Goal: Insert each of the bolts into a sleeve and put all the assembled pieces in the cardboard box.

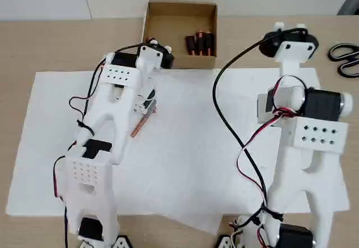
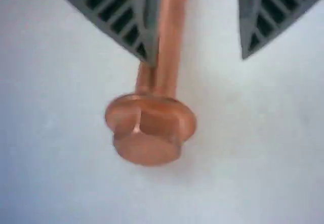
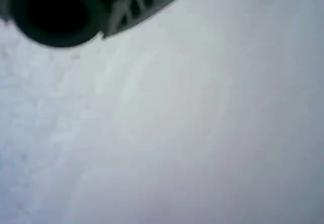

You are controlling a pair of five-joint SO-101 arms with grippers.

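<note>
**Fig. Bolt between the open jaws of the left claw.** Seen from beside the table [image 1: 56, 46], with 12 o'clock at its far edge. The left arm [image 1: 106, 119] leans over a white sheet [image 1: 185, 164] spread on the tabletop. Its left gripper [image 1: 150, 106] is low over the sheet, at about 10 o'clock from the sheet's middle.

A copper bolt [image 1: 140, 125] lies flat on the sheet, its shank running along the 1-to-7 o'clock line. The 1 o'clock end lies under the claw, and the rest reaches out toward 7 o'clock.

In the left wrist view, the left gripper [image 2: 197, 59] stands well open and grips nothing. The bolt [image 2: 152, 125] lies in the gap, off centre. Its shank runs along the inner edge of one of the dark ribbed fingers [image 2: 116, 16], touching it or very nearly so. Bare sheet shows between the shank and the other finger. The flanged hex head sits clear of both fingertips, outside the jaws.

The cardboard box [image 1: 154, 21] stands open at 12 o'clock, just beyond the sheet's far edge. Three assembled pieces [image 1: 200, 43] lie side by side inside it, against the 3 o'clock wall — well apart from the bolt.

The right arm [image 1: 311, 141] stands at 3 o'clock over the sheet. The right gripper [image 3: 139, 1] hangs above plain sheet; whether it is open or closed cannot be told. A pair of scissors [image 1: 345, 57] lies on the bare table at 2 o'clock.
</note>
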